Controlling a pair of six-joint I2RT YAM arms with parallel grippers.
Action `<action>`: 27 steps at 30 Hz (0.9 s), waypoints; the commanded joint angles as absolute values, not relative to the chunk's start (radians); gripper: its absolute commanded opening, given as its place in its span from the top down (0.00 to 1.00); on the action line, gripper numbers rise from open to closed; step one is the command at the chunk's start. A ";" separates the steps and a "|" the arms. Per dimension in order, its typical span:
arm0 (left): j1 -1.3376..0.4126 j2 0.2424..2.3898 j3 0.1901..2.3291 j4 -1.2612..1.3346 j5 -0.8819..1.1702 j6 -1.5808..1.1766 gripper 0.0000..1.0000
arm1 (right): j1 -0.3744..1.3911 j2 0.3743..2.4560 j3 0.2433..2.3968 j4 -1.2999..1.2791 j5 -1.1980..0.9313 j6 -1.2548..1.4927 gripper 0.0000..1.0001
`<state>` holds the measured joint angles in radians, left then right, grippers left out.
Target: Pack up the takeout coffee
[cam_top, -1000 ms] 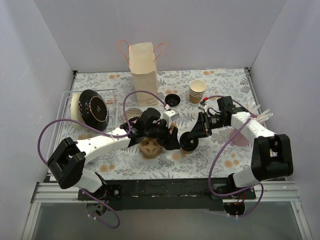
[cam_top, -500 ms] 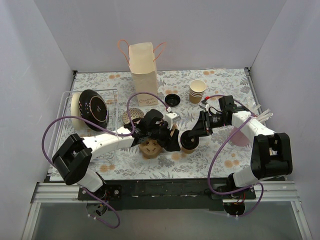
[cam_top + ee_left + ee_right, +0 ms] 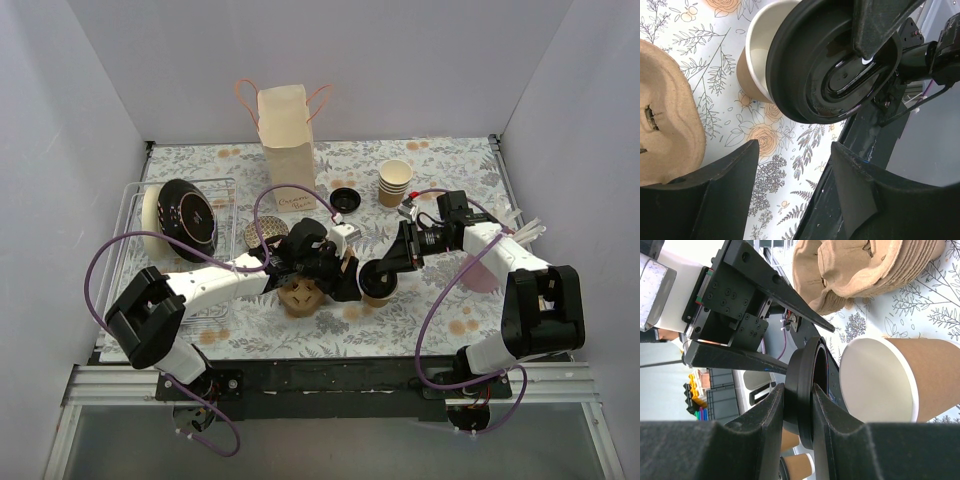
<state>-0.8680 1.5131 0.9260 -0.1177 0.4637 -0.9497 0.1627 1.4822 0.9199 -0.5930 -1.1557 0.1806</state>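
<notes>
From the overhead camera I can barely separate things at the centre. The left pincer [image 3: 348, 285] and right pincer [image 3: 384, 272] crowd over the takeout coffee [image 3: 378, 293], which stands on the tabletop [image 3: 420, 325] just right of the pulp carrier [image 3: 300, 297]. Its black lid [image 3: 374, 277] reads only as a dark blob under the fingers. Further back I see a paper bag [image 3: 286, 130], a stack of lidless cups [image 3: 395, 183] and a small black round piece [image 3: 345, 199] I can't identify. At the left, a wire rack [image 3: 130, 200] holds a dark plate [image 3: 185, 215].

On the left wrist camera, my left pincer [image 3: 795, 146] stands wide, with only floral tabletop between its fingers. The black lid [image 3: 840, 65] hangs tilted over the cup's mouth, hiding most of it. I cannot tell whether it touches the rim. The pulp carrier [image 3: 665, 115] is cut off at the left edge.

On the right wrist camera, the right pincer [image 3: 797, 390] is clamped narrow on the black lid, which I see edge-on. The cup's cream mouth [image 3: 880, 380] shows open beside it. The left pincer's fingers block whatever lies behind.
</notes>
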 commanded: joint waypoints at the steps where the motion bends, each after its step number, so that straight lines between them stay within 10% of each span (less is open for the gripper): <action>1: -0.874 1.516 0.971 -0.087 0.456 -0.943 0.42 | 0.156 1.480 0.902 -0.569 -1.189 0.187 0.80; 27: -0.881 1.562 1.000 -0.063 0.465 -0.950 0.45 | 0.158 1.499 0.885 -0.574 -1.187 0.184 0.73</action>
<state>-0.8745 1.5658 0.9627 -0.0803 0.4629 -0.9546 0.1589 1.4921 0.8845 -0.5747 -1.1622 0.1871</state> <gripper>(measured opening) 0.555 0.322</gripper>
